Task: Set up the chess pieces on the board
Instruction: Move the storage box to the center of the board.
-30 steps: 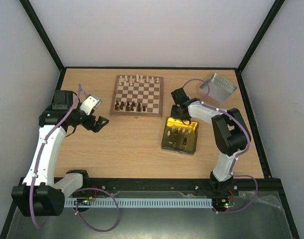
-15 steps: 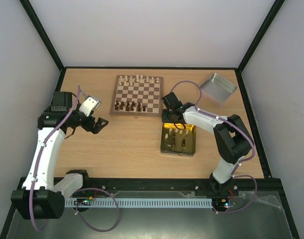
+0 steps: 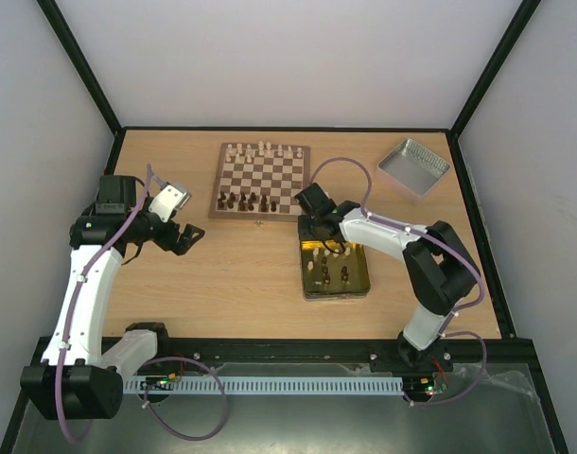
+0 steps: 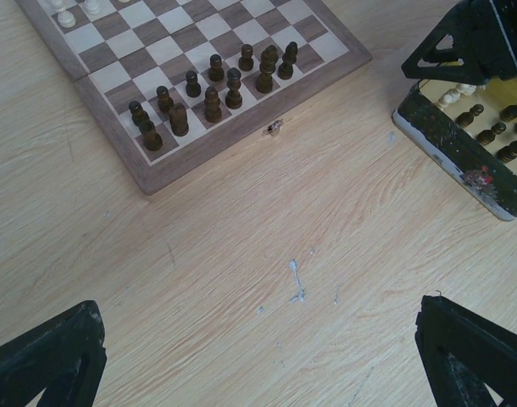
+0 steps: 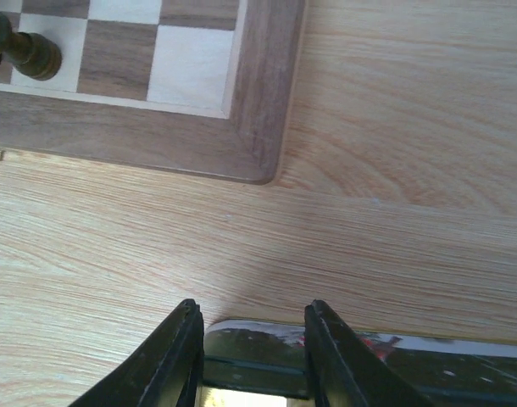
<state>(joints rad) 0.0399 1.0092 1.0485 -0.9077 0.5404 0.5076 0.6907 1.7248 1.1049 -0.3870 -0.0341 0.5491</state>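
The board (image 3: 262, 175) lies at the table's far middle. Pale chess pieces (image 3: 260, 149) stand along its far edge and dark pieces (image 3: 249, 200) on its near rows, also seen in the left wrist view (image 4: 212, 89). More pieces (image 3: 334, 272) lie in a yellow tin (image 3: 362, 284) to the board's right front. My right gripper (image 3: 317, 236) is at the tin's far left corner, its jaws partly apart over the tin's rim (image 5: 258, 348); its midpoint (image 5: 252, 352) is empty. My left gripper (image 3: 183, 236) is open and empty over bare table left of the board.
A silver lid (image 3: 413, 167) sits at the far right. The board's near right corner (image 5: 250, 102) is just beyond my right fingers (image 5: 178, 356). The tin also shows at the right of the left wrist view (image 4: 462, 170).
My right gripper has moved left along the tin's far edge. The tin has slid left and a little nearer and turned slightly. The left arm has barely moved.
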